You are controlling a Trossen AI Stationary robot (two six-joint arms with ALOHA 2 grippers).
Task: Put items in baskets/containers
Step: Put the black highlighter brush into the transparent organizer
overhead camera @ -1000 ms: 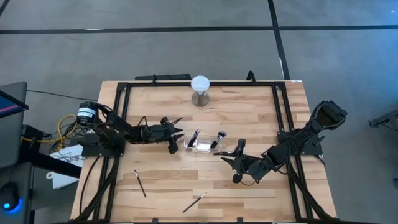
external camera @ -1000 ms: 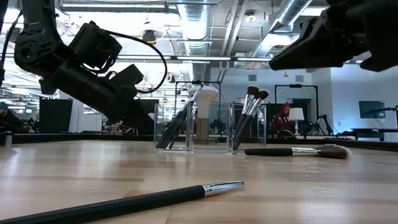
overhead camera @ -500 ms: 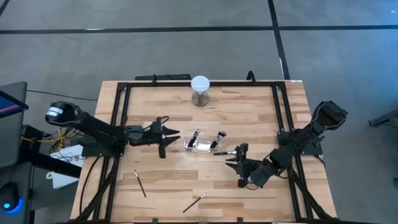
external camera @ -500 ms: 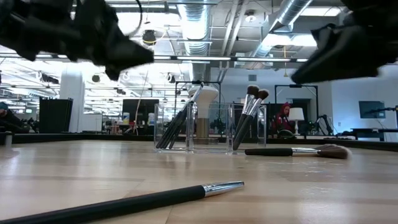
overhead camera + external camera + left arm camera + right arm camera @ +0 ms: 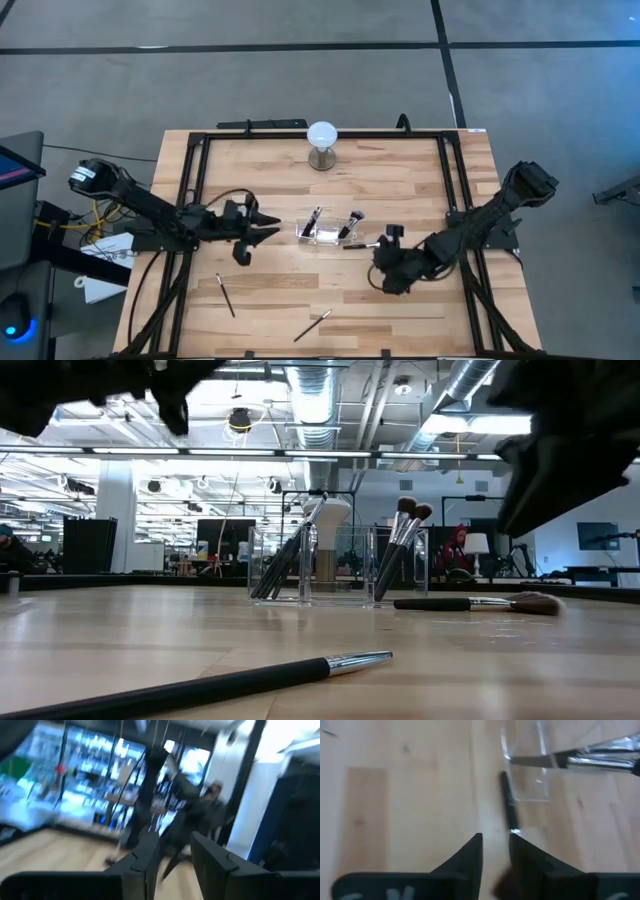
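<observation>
Hovering low over the wooden table (image 5: 400, 190), the right gripper (image 5: 386, 262) sits at about four o'clock from the clear holder (image 5: 322, 236), its fingers (image 5: 470, 857) slightly parted with nothing between them. Its wrist view looks down on a loose brush (image 5: 507, 805) lying flat on the wood just beyond the fingertips, beside the holder's glassy corner. The left gripper (image 5: 262, 227) hangs at nine o'clock from the holder, well apart from it; its fingers (image 5: 145, 862) stand a little apart and empty.

The holder stands near the table's middle with several makeup brushes (image 5: 290, 555) leaning upright in its compartments. In the low view, one fluffy-headed brush (image 5: 470, 603) lies flat at the holder's three o'clock, touching the table. Two more brushes lie loose toward six o'clock: one (image 5: 225, 295) at the left, one (image 5: 312, 325) nearer the front edge.

A white globe on a metal base (image 5: 322, 142) stands at twelve o'clock. A black frame (image 5: 320, 134) rims the table.

The low view shows the room: ceiling ducts, lights, and a distant seated person (image 5: 457, 550). Both arms appear there only as dark shapes at the top corners.
</observation>
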